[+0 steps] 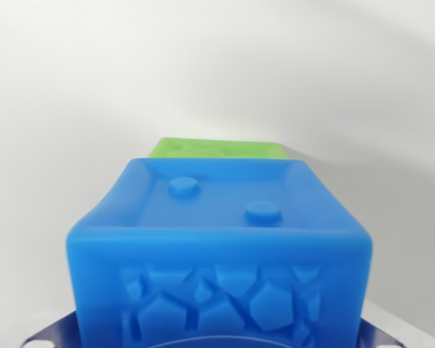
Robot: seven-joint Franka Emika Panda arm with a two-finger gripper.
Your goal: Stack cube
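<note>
A blue cube (219, 239) fills the lower half of the wrist view, very close to the camera. Its top face has two round studs and its near face a pattern of raised pebbles. It sits between the dark parts of my gripper (217, 342), which show only at the bottom corners, so the gripper looks shut on it. A green cube (216, 149) lies just beyond the blue one. Only a strip of its top shows over the blue cube's far edge. The blue cube hides the rest, and whether the two touch cannot be told.
A plain white surface (217, 72) spreads behind and to both sides of the cubes, with soft shadows at the upper right.
</note>
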